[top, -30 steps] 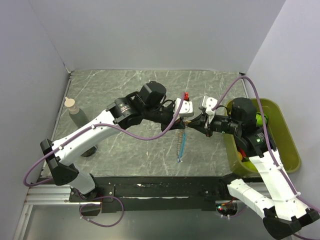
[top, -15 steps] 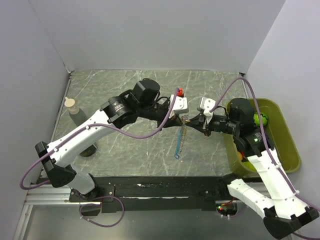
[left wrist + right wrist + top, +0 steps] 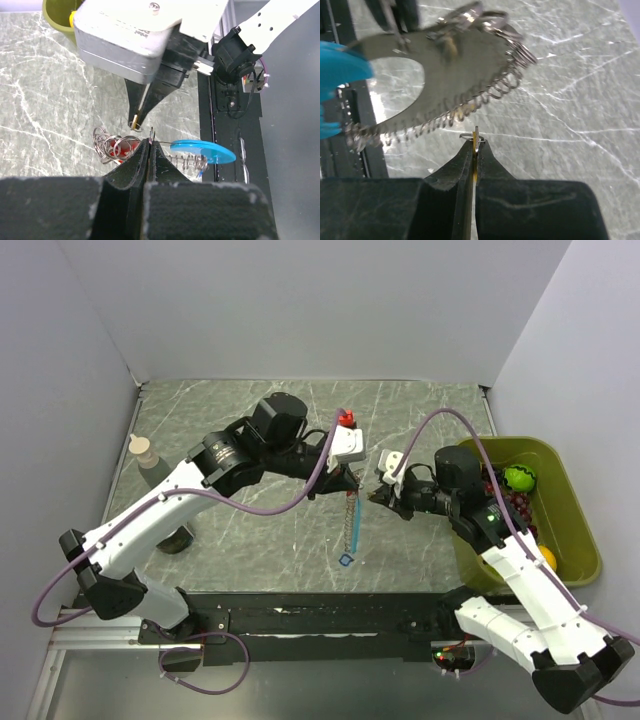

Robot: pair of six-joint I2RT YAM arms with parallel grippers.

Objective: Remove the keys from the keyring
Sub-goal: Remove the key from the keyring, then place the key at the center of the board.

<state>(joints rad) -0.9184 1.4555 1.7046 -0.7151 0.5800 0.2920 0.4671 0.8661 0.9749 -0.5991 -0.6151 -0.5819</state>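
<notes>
Left gripper is fully closed, pinching the thin wire of the keyring. The keyring hangs off its tips, well left of the green bin. The blue key and red key are on it, on either side of the pinch. Right gripper is also clamped tight, on a small brass key. It sits between the keyring and the bin, tips just clear of the coil.

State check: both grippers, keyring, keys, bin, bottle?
left gripper: shut on the keyring
right gripper: shut on small gold piece
keyring: hanging from left gripper
blue key: on the keyring, at its low end
red key: among the rings
bin: upright, toy fruit inside
bottle: upright
</notes>
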